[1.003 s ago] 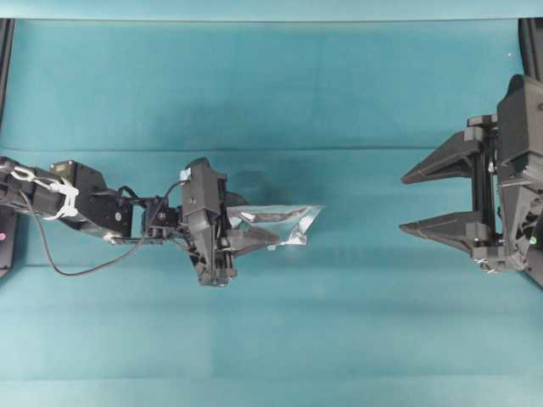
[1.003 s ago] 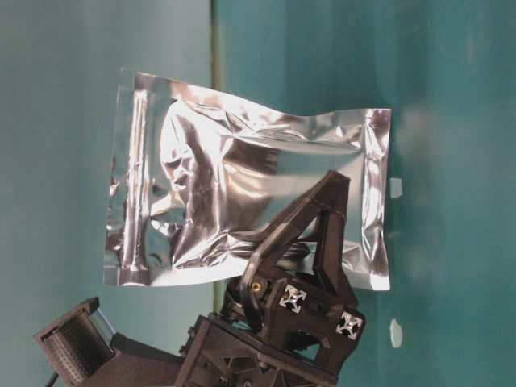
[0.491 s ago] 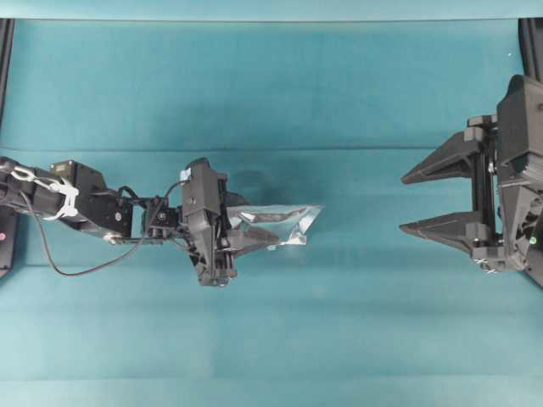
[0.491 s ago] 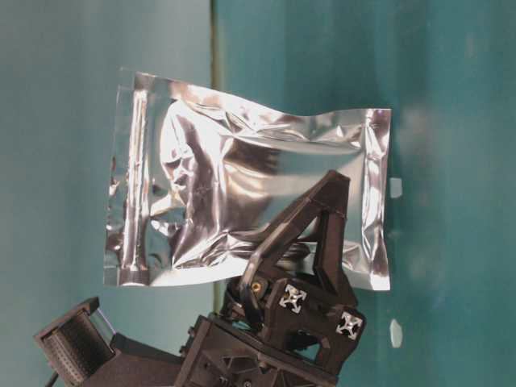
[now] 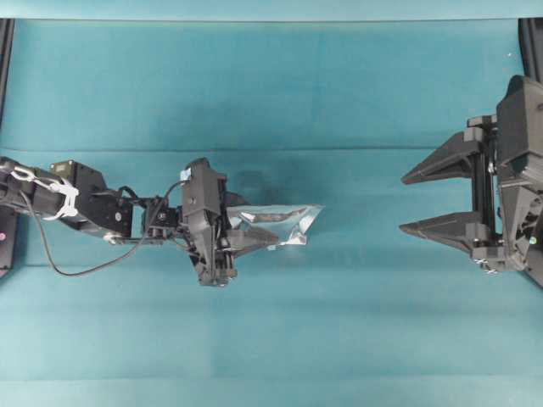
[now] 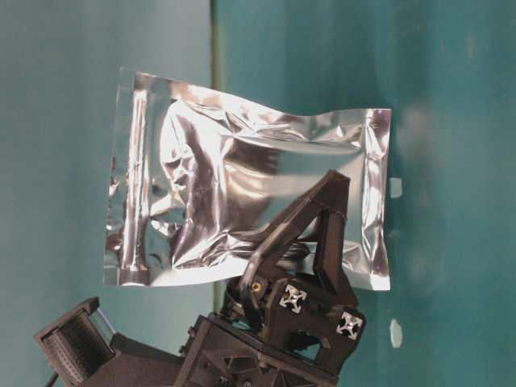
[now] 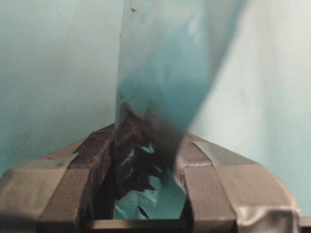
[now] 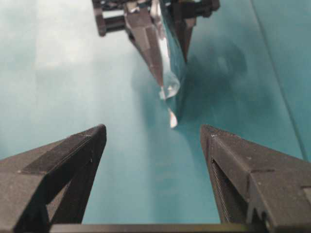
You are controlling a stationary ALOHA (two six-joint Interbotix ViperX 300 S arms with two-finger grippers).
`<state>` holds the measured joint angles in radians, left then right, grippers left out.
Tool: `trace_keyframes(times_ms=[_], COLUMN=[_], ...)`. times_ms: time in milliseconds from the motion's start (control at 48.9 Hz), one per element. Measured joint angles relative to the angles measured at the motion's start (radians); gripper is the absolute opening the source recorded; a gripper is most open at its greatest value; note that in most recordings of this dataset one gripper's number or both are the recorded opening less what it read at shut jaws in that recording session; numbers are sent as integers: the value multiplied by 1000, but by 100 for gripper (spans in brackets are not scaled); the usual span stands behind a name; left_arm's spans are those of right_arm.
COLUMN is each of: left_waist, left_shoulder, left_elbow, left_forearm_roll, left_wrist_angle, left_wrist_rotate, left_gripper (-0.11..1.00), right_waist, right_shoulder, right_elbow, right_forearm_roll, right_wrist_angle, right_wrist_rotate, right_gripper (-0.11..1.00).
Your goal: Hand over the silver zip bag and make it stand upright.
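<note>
My left tool point(image 5: 254, 240) grips the silver zip bag point(image 5: 284, 225) by one edge, fingers point(image 7: 92, 160) clamped on the foil. The bag hangs clear above the teal counter point(image 5: 271, 339), left of centre, held edge-on toward my right side. My right tool point(image 5: 407, 203) waits well apart at the right, jaws spread wide, grasping nothing.

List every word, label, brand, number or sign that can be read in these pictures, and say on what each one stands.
There is none to read.
The silver zip bag shows only bare, crinkled foil, no print.
The left gripper holding it and the open right gripper are plain black, with no lettering visible.
The teal table carries no marking.
</note>
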<state>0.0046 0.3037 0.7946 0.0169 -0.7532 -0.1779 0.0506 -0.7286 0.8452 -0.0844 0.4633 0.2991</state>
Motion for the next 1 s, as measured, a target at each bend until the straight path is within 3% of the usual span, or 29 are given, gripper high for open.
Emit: trace_keyframes(times_ms=[1003], left_waist=[0], left_shoulder=[0], left_elbow=[0], left_forearm_roll=[0], left_wrist_angle=[0], left_wrist_rotate=[0], left_gripper=[29], right_waist=[0], right_shoulder=[2], right_elbow=[12], right_forearm_roll=[0], right_wrist_angle=[-17], right_wrist_rotate=[0], right_gripper=[85])
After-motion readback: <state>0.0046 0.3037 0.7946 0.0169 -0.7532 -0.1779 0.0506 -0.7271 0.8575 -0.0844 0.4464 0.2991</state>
